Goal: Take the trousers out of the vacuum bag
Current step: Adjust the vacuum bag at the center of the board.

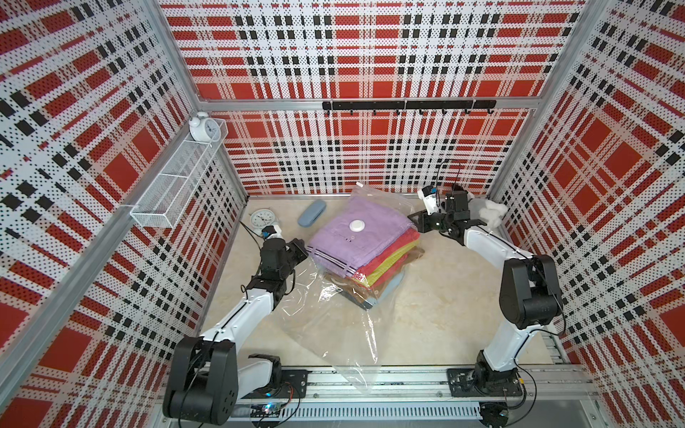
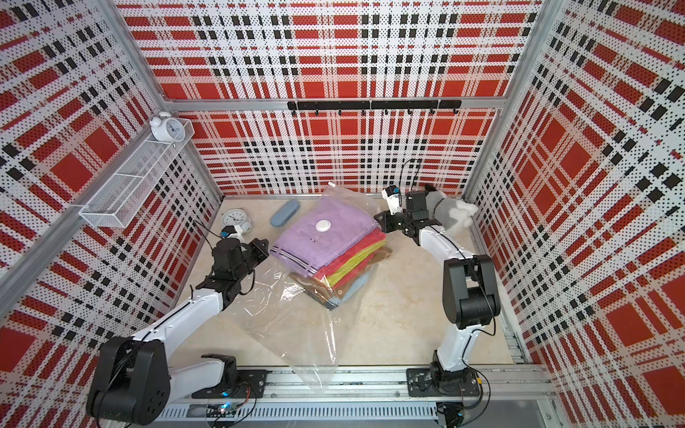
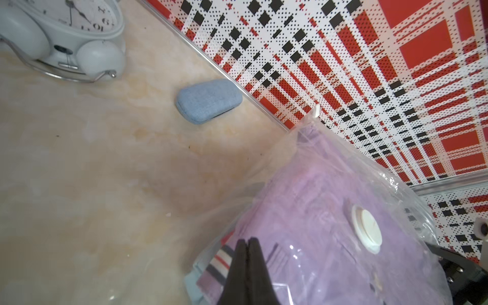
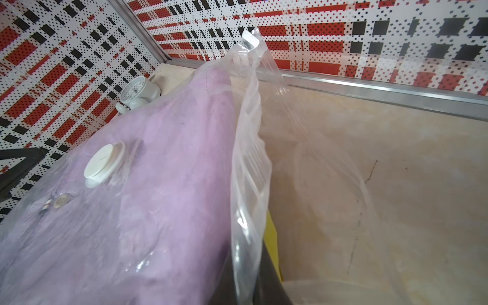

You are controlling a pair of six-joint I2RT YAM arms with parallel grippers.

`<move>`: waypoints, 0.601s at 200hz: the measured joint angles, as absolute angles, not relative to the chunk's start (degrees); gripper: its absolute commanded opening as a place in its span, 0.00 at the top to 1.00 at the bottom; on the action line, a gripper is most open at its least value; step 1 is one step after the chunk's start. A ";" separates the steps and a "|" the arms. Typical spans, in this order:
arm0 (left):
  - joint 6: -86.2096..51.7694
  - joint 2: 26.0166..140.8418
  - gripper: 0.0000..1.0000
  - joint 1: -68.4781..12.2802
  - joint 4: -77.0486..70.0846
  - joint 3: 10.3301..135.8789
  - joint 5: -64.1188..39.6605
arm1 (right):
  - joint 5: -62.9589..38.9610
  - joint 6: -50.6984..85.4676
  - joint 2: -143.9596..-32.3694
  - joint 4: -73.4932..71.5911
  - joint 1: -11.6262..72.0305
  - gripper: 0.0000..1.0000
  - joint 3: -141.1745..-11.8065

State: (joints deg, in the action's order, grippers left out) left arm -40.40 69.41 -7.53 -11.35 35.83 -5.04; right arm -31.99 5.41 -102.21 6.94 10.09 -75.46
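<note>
A stack of folded trousers (image 2: pixel 330 246), lilac on top over red, yellow-green, brown and light blue, sits inside the clear vacuum bag (image 2: pixel 296 329). The bag's loose film trails toward 6 o'clock. Its white valve cap (image 2: pixel 323 224) lies on the lilac pair. The left gripper (image 2: pixel 265 246) meets the bag at 9 o'clock of the stack, and the right gripper (image 2: pixel 379 218) at 2 o'clock. An alarm clock (image 2: pixel 234 218) and a blue glasses case (image 2: pixel 284 214) lie toward 11 o'clock.

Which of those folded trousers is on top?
The lilac cloth pair, under the round white valve cap; the red pair and yellow-green pair lie beneath.
</note>
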 measured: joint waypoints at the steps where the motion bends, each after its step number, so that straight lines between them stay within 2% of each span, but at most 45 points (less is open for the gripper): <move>1: -40.23 69.41 0.32 -7.53 -11.27 35.90 -5.08 | -31.94 5.39 -102.17 6.96 10.11 0.90 -75.46; 14: -38.61 69.41 0.22 -7.60 -9.50 36.80 -5.21 | -31.16 5.26 -101.75 7.51 10.39 0.90 -75.46; 43: -35.57 69.38 0.11 -7.01 -6.09 36.99 -5.63 | -30.15 4.54 -101.56 9.08 10.39 0.91 -75.55; 82: -34.00 69.73 0.10 -3.20 -5.93 36.67 -9.74 | -29.08 2.85 -100.68 11.44 10.39 0.90 -76.05; 120: -32.25 73.82 0.11 -2.81 -5.96 36.67 -15.88 | -28.40 1.80 -99.24 12.91 10.41 0.89 -76.05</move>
State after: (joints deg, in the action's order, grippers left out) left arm -32.25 73.82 -2.81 -5.96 36.67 -15.88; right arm -28.40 1.80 -99.24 12.91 10.41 -76.05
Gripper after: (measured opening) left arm 0.894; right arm 0.112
